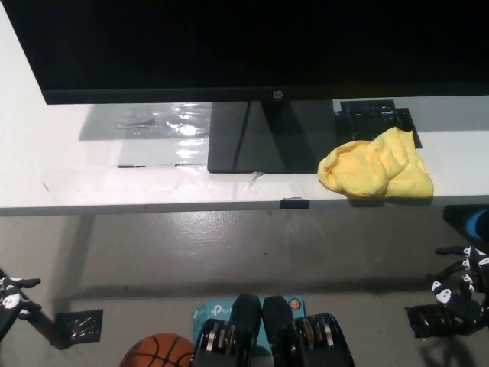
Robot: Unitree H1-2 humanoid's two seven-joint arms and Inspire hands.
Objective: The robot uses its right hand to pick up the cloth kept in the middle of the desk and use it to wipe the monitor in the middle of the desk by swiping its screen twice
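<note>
A crumpled yellow cloth lies on the white desk, just right of the monitor's flat black stand. The big dark monitor fills the top of the head view, its screen black. My right hand hangs low at the right edge, below the desk's front edge and well short of the cloth. Its fingers are spread and hold nothing. Only a sliver of my left hand shows at the lower left edge, resting below desk level.
A black grid-like piece sits on the desk behind the cloth. Clear tape or film glints left of the stand. On the floor are a basketball, a blue box and a black bracket. Something blue shows at the right edge.
</note>
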